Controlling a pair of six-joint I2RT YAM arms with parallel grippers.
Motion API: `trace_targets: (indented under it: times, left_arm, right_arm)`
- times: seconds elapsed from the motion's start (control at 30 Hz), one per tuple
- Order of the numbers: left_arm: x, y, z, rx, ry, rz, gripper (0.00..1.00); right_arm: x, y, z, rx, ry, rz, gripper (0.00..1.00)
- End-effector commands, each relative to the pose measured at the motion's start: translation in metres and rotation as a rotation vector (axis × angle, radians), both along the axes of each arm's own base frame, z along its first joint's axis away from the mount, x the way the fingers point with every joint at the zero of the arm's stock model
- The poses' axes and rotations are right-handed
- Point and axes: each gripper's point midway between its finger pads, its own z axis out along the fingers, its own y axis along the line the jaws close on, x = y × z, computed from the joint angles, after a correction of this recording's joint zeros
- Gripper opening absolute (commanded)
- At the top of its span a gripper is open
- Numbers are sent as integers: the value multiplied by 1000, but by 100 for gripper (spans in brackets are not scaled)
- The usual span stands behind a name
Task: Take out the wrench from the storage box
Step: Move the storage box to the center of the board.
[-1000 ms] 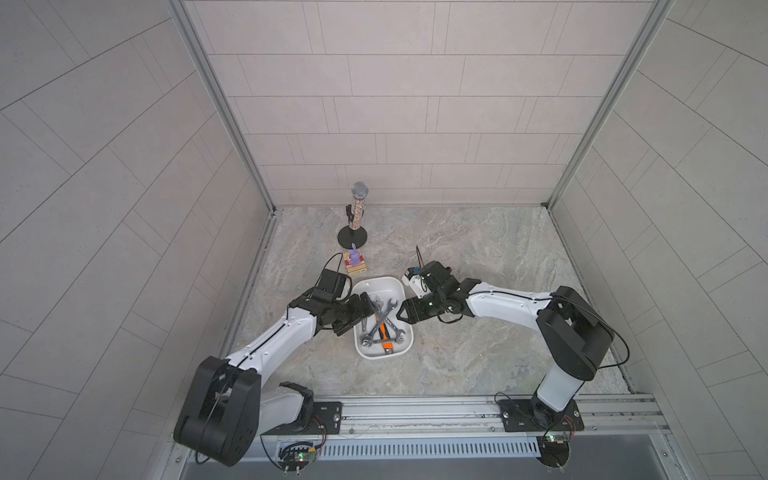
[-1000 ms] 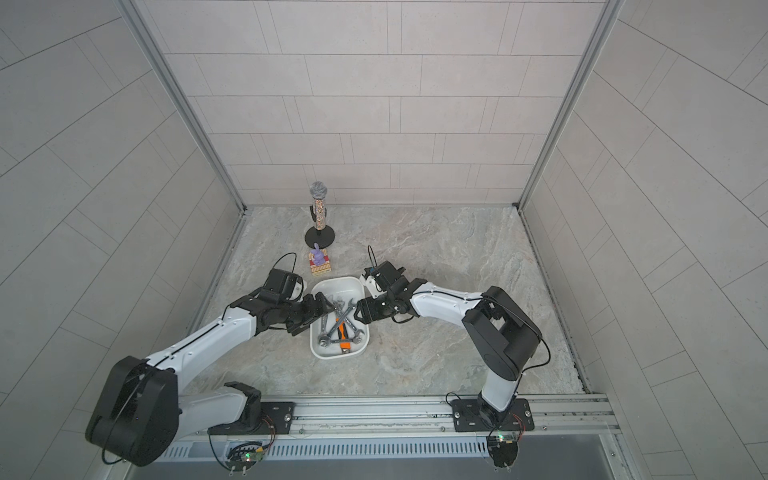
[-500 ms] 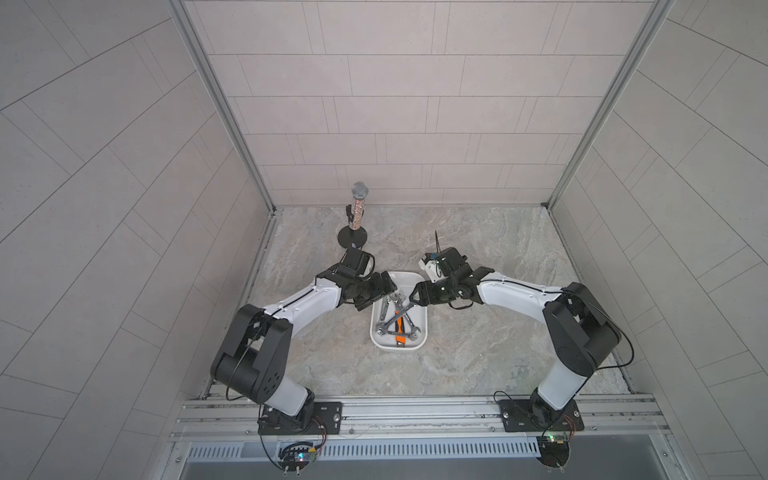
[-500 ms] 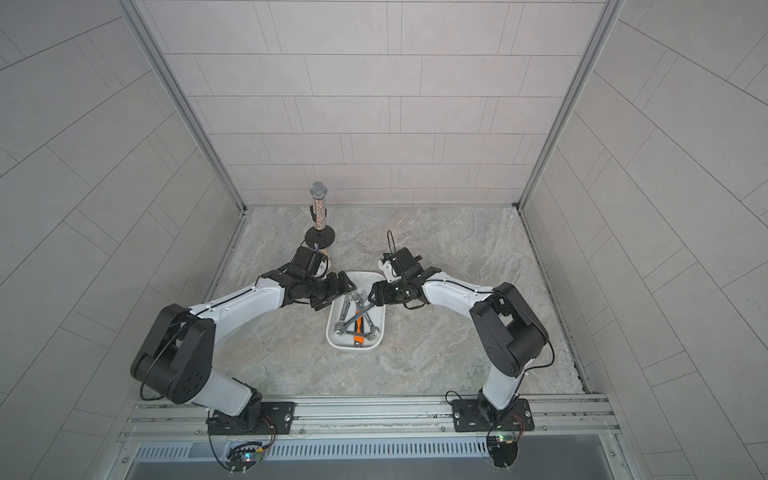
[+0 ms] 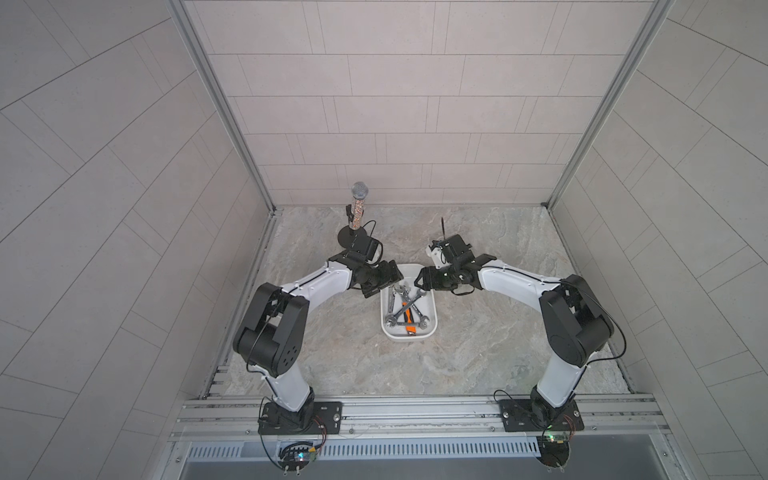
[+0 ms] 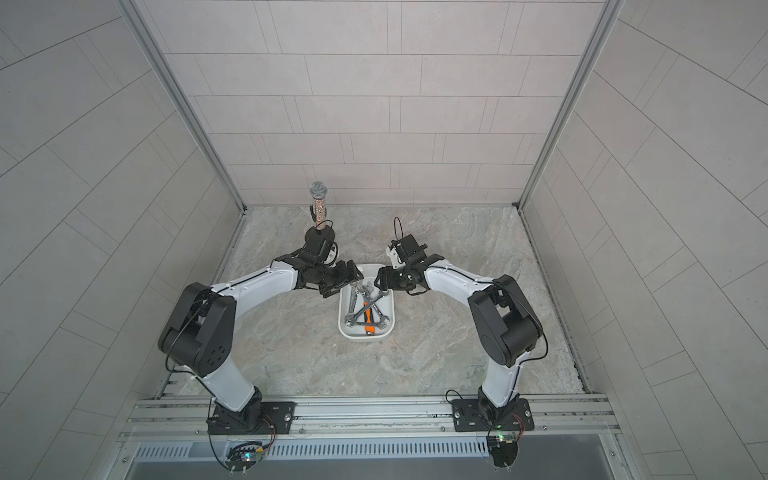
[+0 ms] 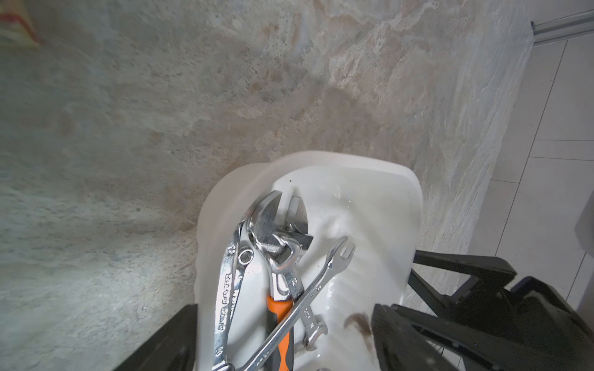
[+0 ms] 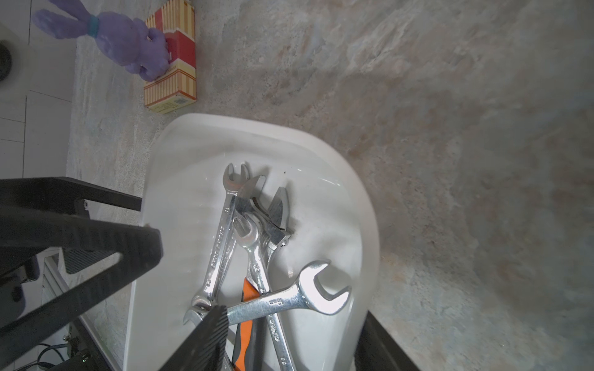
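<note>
in both top views the far end of the storage box [image 5: 409, 337] is hidden under the left pincer [image 5: 388, 284] and the right pincer [image 5: 420, 281], and the wrenches [image 5: 405, 309] inside are too small to count. in the right wrist view one finger [image 8: 209, 334] of the right pincer covers a wrench's end, and the orange handle [image 8: 248, 292] is cut off by the edge. in the left wrist view a striped thing [image 7: 16, 29] in the corner is blurred and cut off.
</note>
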Motion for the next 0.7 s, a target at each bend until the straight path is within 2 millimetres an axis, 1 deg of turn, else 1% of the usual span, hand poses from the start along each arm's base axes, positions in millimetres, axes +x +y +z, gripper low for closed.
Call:
trace_targets:
  times: [0.0, 0.1, 0.17, 0.23, 0.3, 0.37, 0.4, 0.5, 0.67]
  left_arm:
    - [-21, 24, 13, 82, -30, -37, 89]
    - [-41, 41, 12, 134, -40, -40, 89]
    - [-55, 45, 8, 123, -41, -46, 89]
    - [-69, 44, 3, 87, -33, -59, 83]
    - [-76, 42, -1, 59, -24, -63, 77]
    - [-79, 38, -3, 27, -23, -63, 67]
    - [-79, 36, -2, 10, -25, -66, 64]
    - [-78, 29, -4, -27, -20, -66, 57]
    - [-71, 20, -4, -66, -30, -65, 50]
  right_arm:
    - [-18, -10, 18, -42, -43, 33, 65]
    - [-35, -20, 18, -66, -41, 41, 65]
    - [-51, -22, 16, -81, -36, 55, 65]
    - [-66, -20, 13, -89, -32, 72, 65]
    - [-76, -16, 11, -90, -36, 84, 64]
    - [-80, -13, 8, -87, -36, 86, 62]
    - [-81, -12, 5, -88, -34, 85, 60]
    - [-81, -11, 1, -94, -28, 85, 56]
    - [-76, -11, 3, -108, -42, 79, 56]
